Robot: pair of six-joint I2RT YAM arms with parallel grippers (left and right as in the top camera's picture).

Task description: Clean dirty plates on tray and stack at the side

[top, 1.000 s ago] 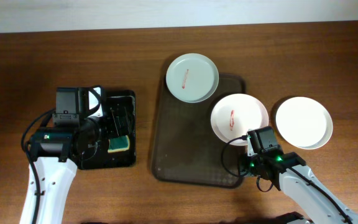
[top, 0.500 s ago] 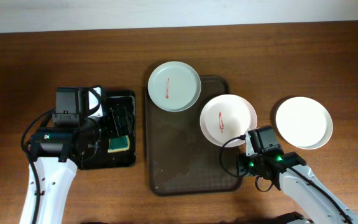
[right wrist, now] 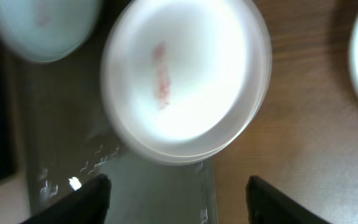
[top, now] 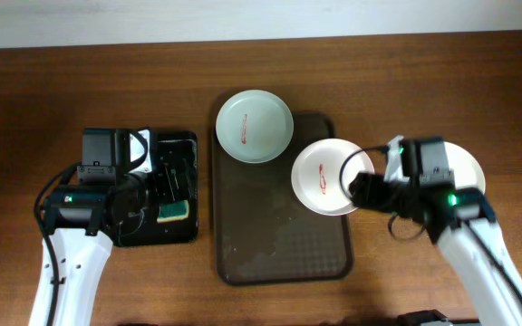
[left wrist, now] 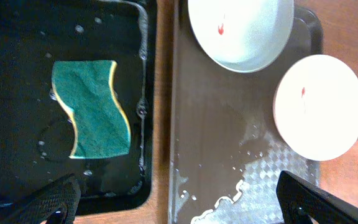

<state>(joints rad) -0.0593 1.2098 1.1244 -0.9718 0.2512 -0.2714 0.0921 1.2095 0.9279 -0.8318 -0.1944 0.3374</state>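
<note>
The dark brown tray [top: 270, 240] lies mid-table. A pale greenish dirty plate [top: 254, 125] with a red smear rests on its far left corner. A white dirty plate [top: 323, 177], also smeared red, overhangs the tray's right rim. My right gripper [top: 359, 186] hovers at this plate's right edge. In the right wrist view the right gripper [right wrist: 179, 199] is open and empty, the white plate [right wrist: 185, 74] just ahead of it. My left gripper [left wrist: 182, 205] hangs open between the black tray [left wrist: 17, 50] and the brown tray [left wrist: 216, 143].
A plain white plate [top: 471, 172] sits on the wood right of the tray, partly under my right arm. A green sponge [top: 174, 210] lies in the wet glossy black tray [top: 185, 145] at left. Water streaks the brown tray's front half.
The brown tray and its two plates slid left. My right gripper then opened, left the tray's front right rim and moved up and back to the white plate. The left arm stayed still.
</note>
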